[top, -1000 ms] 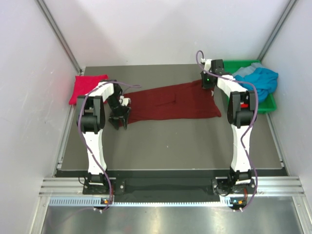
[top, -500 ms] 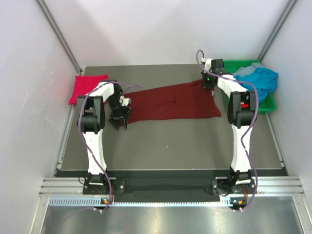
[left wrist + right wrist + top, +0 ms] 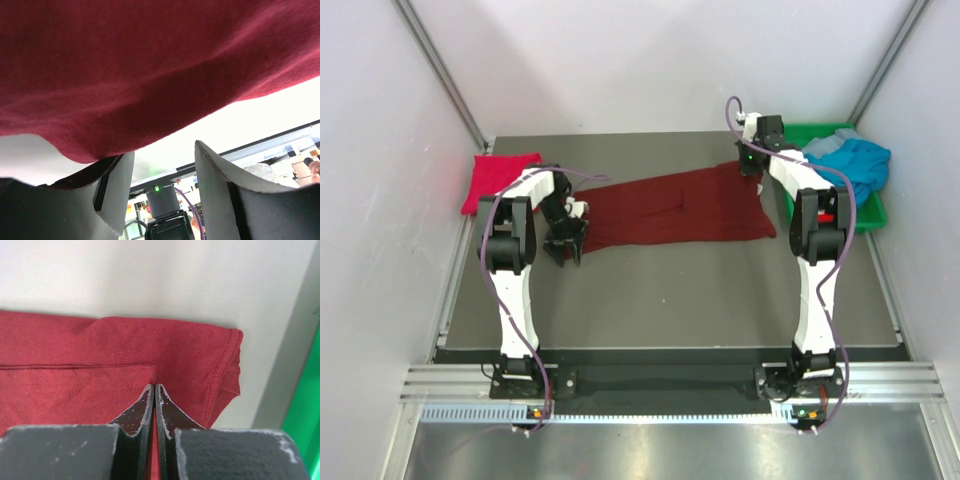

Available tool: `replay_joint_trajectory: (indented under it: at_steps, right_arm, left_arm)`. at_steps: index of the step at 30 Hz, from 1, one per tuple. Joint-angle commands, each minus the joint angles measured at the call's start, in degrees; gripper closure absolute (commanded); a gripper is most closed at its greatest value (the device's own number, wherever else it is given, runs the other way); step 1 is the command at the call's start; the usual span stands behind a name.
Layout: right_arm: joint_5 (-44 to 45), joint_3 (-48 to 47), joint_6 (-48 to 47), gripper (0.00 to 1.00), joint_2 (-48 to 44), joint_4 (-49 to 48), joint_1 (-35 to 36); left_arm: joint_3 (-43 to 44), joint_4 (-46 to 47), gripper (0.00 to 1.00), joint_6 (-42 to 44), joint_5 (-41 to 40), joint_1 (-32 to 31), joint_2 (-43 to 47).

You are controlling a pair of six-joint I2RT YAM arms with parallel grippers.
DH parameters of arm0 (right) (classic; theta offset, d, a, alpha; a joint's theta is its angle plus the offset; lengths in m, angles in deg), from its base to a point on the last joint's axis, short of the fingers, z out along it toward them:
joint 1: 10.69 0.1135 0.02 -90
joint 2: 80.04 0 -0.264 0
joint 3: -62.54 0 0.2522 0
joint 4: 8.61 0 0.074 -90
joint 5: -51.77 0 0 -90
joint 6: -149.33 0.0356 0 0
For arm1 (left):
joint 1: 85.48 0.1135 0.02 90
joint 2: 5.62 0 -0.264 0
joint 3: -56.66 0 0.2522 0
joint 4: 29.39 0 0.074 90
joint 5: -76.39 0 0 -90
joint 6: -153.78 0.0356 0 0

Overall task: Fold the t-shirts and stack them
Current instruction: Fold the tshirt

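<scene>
- White panel walls [image 3: 650,60] on three sides, aluminium posts [image 3: 440,70] in the far corners. The bench [image 3: 670,290] has a dark grey matte top with a slotted aluminium rail [image 3: 670,385] along its near edge.
- Both arm bases are bolted to that rail, and purple cables [image 3: 498,290] run up each arm.
- A green light [image 3: 747,157] is lit on the right wrist.
- maroon t-shirt [image 3: 670,210]: spread flat in a long strip across the far half of the bench, from the left arm over to the right arm.
- crimson t-shirt [image 3: 498,178]: folded into a small pad at the far left edge, apart from the maroon one.
- teal t-shirt [image 3: 855,165]: bunched in the green bin [image 3: 870,215] at the far right.
- left gripper [image 3: 563,252]: at the maroon shirt's left end. In the wrist view the left gripper [image 3: 162,150] has its jaws moderately apart with a clear gap between them, and the cloth [image 3: 150,65] drapes across above the fingers [image 3: 115,185].
- right gripper [image 3: 752,172]: at the shirt's far right corner. In the wrist view the right gripper [image 3: 154,386] is pressed fully closed, its tips pinching the cloth [image 3: 100,350] at a fold next to the stitched sleeve hem [image 3: 222,365].
</scene>
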Motion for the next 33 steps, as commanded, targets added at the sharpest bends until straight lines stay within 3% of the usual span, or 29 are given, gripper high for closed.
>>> replay_joint_trajectory:
  at_steps: [1, 7, 11, 17, 31, 33]
  right_arm:
    - [3.52, -2.44, -1.19, 1.00, -4.06, -2.55, -0.88]
    - [3.87, -2.18, -1.11, 0.99, -3.18, -2.73, -0.71]
    - [4.31, -2.26, -0.84, 0.91, -2.74, -2.73, -0.62]
    - [3.70, -2.18, -1.19, 1.00, -2.56, -2.73, -0.53]
    - [3.61, -2.18, -1.11, 1.00, -3.18, -2.90, -0.62]
    - [3.44, -2.18, -1.11, 1.00, -3.26, -2.82, -0.62]
  left_arm:
    - [0.70, 0.40, 0.44, -0.38, 0.13, -0.38, 2.30]
    - [0.70, 0.57, 0.44, -0.64, -1.09, -0.38, 2.47]
    - [1.23, 0.66, 0.44, -0.56, -1.53, -0.30, 2.30]
    - [4.03, 0.84, 0.45, -0.47, -4.96, 0.32, 2.21]
    - [3.87, 1.37, 0.46, -0.65, -8.92, 2.60, 4.41]
    - [4.65, 1.28, 0.52, -0.38, -7.17, 2.60, 3.36]
